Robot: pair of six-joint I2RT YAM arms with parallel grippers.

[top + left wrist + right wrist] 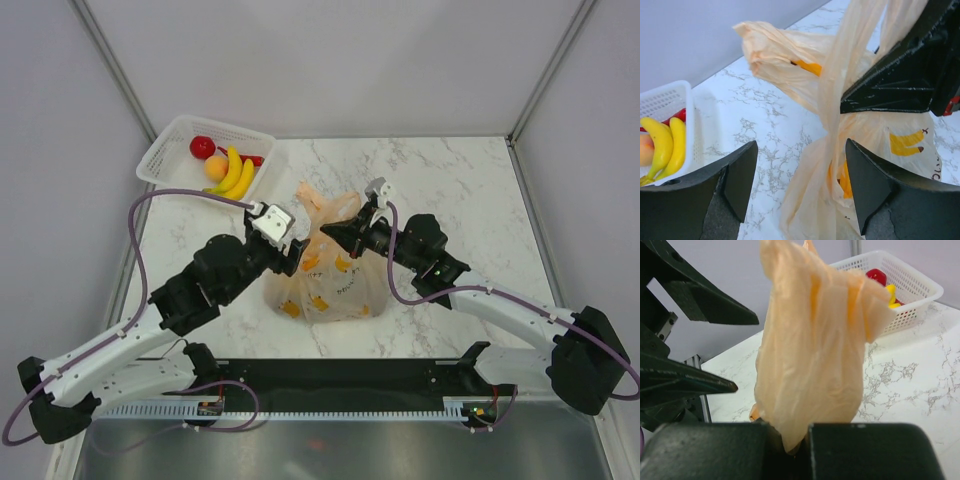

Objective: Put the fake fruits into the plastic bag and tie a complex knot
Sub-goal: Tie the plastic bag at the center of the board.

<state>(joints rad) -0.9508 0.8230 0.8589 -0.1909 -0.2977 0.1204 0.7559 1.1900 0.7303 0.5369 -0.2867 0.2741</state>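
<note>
The plastic bag [325, 285] is sitting on the marble counter [450, 180] just ahead of the two arm bases, its belly bulging and slumping a little. It is thin, translucent peach film printed with yellow-orange fruit. Something orange is showing through its lower wall in the left wrist view, though I cannot tell whether that is print or fruit.

Above the belly the film is gathering into a twisted neck [831, 131]. The left fingers [735, 180] are standing spread wide just short of it, touching nothing, probably lining up to take the neck for the next pass of the tie.

Just beyond, the right fingers [865, 450] are pressing together on a handle strip [810, 340], pinching its end so that the rest is fanning out in a crumpled sheet. That grip is apparently holding the bag's top lifted and taut so the other arm can work around it. No finished knot is showing.

Farther off, at the far-left corner, the white basket [158, 155] is holding a red apple [202, 147], bananas [236, 172], a peach [215, 168] and a red chili [256, 160], so the loading is looking incomplete.
</note>
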